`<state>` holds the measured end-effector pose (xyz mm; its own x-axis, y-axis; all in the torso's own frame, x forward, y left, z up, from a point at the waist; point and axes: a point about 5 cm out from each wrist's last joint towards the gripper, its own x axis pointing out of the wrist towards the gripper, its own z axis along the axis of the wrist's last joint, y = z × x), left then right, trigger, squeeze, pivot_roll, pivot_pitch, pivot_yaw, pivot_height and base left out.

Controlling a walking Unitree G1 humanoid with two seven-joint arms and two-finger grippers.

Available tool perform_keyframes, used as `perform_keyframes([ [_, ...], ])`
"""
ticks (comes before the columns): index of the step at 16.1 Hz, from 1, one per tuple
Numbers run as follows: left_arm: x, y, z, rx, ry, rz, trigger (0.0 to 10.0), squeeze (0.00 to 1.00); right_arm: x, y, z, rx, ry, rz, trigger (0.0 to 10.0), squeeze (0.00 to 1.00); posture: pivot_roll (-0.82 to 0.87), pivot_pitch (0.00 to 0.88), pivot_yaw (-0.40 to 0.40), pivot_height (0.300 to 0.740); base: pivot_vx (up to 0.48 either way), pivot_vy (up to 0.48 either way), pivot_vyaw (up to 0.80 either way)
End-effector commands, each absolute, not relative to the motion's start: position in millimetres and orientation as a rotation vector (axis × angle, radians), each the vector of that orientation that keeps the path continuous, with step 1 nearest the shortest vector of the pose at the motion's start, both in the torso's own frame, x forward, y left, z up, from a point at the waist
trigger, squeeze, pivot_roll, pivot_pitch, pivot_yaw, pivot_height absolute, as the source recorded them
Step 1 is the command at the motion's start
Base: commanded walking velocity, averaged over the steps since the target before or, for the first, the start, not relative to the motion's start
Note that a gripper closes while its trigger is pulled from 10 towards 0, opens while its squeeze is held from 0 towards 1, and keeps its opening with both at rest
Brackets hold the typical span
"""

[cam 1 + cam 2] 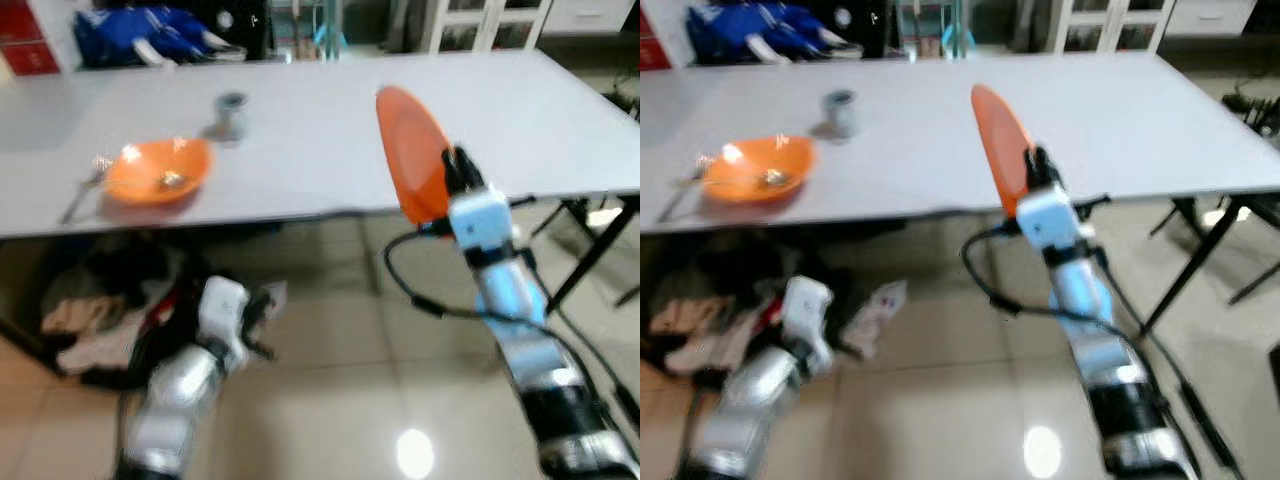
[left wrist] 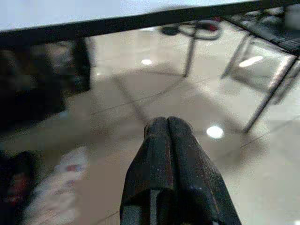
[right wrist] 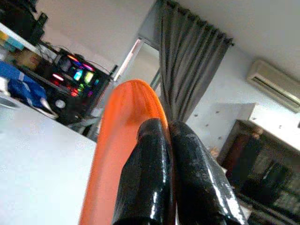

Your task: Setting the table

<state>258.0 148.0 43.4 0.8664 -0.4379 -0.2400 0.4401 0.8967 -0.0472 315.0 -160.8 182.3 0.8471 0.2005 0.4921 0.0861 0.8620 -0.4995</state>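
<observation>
My right gripper [image 1: 458,165] is shut on the rim of an orange plate [image 1: 410,150], held tilted on edge over the near edge of the white table [image 1: 320,130]. The plate [image 3: 119,154] fills the space beside the black fingers [image 3: 154,183] in the right wrist view. An orange bowl [image 1: 158,170] sits on the table at the left, with a fork [image 1: 85,185] just to its left and a small grey cup [image 1: 230,113] behind it. My left gripper [image 2: 168,129] hangs at about table height, just short of the near edge, shut and holding nothing.
Blue bags [image 1: 150,35] lie at the table's far left edge. Clothes and clutter [image 1: 90,320] are heaped on the tiled floor under the table's left side. Black table legs [image 1: 590,250] stand at the right. White cabinets [image 1: 490,22] line the back wall.
</observation>
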Motion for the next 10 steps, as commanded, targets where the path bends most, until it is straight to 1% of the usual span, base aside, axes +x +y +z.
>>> perform_keyframes([
  [1, 259.4, 158.2, 50.4, 0.049, 0.226, -0.434, 10.0, 0.0, 319.6, -152.6, 203.9, -0.493, -0.648, 0.077, 0.0, 0.0, 0.01, 0.0, 0.029, 0.74, 0.0, 0.0, 0.0],
  [3, 262.0, 158.4, 54.0, 0.064, 0.214, -0.424, 10.0, 0.0, 325.4, -147.1, 209.9, -0.471, -0.655, 0.109, 0.0, 0.0, 0.02, 0.0, 0.024, 0.74, 0.0, 0.0, 0.0],
  [4, 267.0, 151.0, 58.8, 0.063, 0.184, -0.427, 10.0, 0.0, 330.3, -143.7, 211.0, -0.406, -0.617, 0.138, 0.0, 0.0, 0.02, 0.0, 0.017, 0.74, 0.0, 0.0, 0.0],
  [5, 265.6, 146.5, 58.6, 0.056, 0.175, -0.432, 10.0, 0.0, 330.6, -143.0, 208.9, -0.345, -0.588, 0.152, 0.0, 0.0, 0.03, 0.0, 0.019, 0.74, 0.0, 0.0, 0.0],
  [6, 268.0, 144.7, 58.9, 0.048, 0.174, -0.433, 10.0, 0.0, 336.1, -141.7, 211.9, -0.205, -0.553, 0.138, 0.0, 0.0, 0.02, 0.0, 0.023, 0.74, 0.0, 0.0, 0.0],
  [8, 274.2, 146.0, 60.3, 0.047, 0.175, -0.43, 10.0, 0.0, 341.2, -151.6, 222.8, -0.123, -0.55, 0.095, 0.0, 0.0, 0.01, 0.0, 0.024, 0.74, 0.0, 0.0, 0.0],
  [9, 277.2, 151.4, 60.6, 0.053, 0.178, -0.42, 10.0, 0.0, 340.3, -161.9, 222.6, -0.124, -0.545, 0.069, 0.0, 0.0, 0.01, 0.0, 0.024, 0.74, 0.0, 0.0, 0.0],
  [10, 278.4, 154.0, 60.8, 0.056, 0.18, -0.413, 10.0, 0.0, 338.9, -166.2, 222.2, -0.138, -0.546, 0.063, 0.0, 0.0, 0.01, 0.0, 0.025, 0.74, 0.0, 0.0, 0.0],
])
